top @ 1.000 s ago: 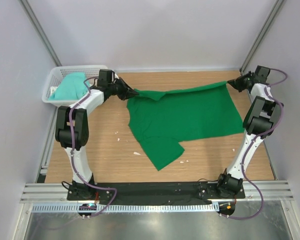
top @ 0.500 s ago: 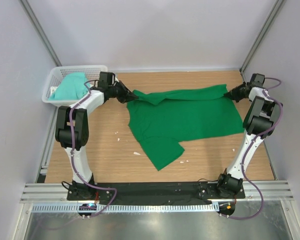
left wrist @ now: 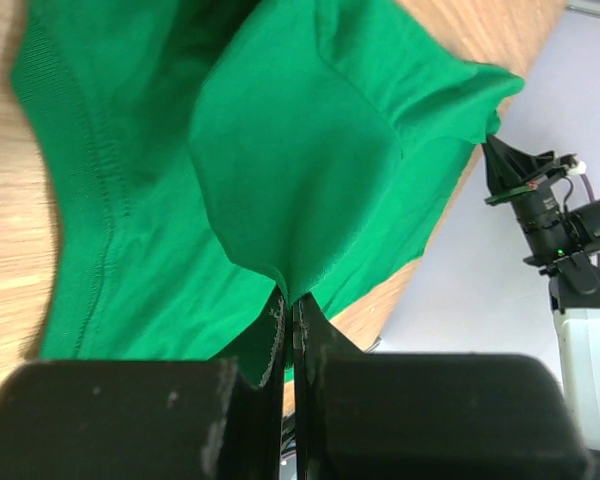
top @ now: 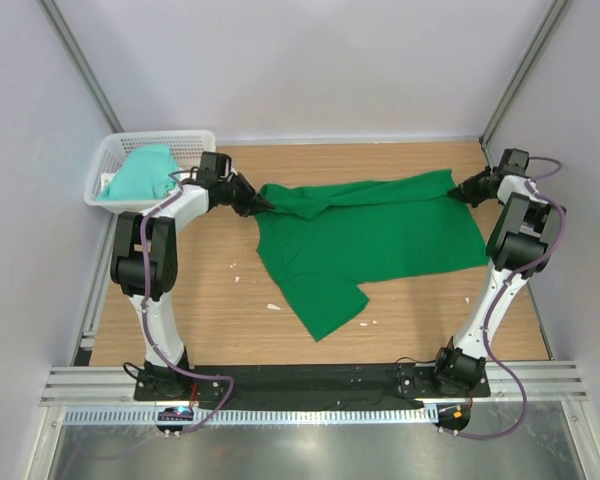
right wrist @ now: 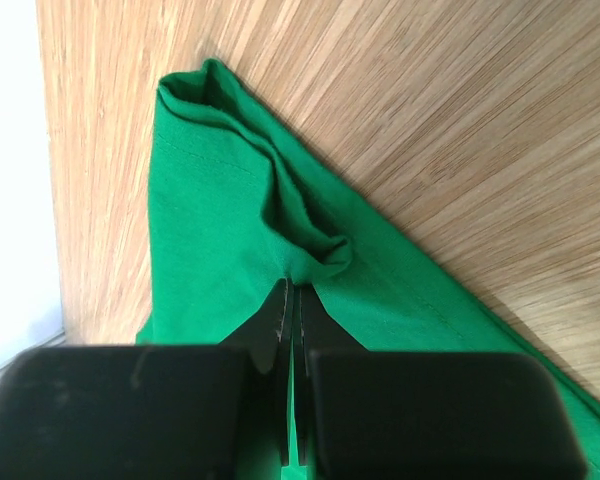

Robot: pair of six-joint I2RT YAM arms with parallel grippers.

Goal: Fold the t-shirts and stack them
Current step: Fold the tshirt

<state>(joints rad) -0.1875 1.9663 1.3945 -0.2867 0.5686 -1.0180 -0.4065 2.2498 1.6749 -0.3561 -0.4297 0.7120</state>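
Your left gripper (top: 263, 203) sits upper left of centre in the top view, fingers (left wrist: 265, 360) pressed together on a pinch of the large deep emerald green fabric t-shirt (top: 370, 235). In the left wrist view a fold of green cloth runs straight down into the closed jaws. Your right gripper (top: 458, 190) is at the upper right of the top view, also clamped tight, on the shirt's far right corner. In the right wrist view a bunched ridge of green fabric ends right at the fingertips (right wrist: 273, 325).

The green shirt lies spread on the light wooden table (top: 220, 320), filling the centre and right of the top view. Its upper edge runs between the two grippers, and one flap sticks out toward the lower centre. The cloth is folded over on itself just beside the left gripper.

The paler mint-teal fabric t-shirt (top: 140, 175) is crumpled inside the white plastic lattice basket (top: 160, 136) at the upper left of the frame, well apart from the green one. A few small white specks (top: 273, 306) lie on the wood left of the lower flap
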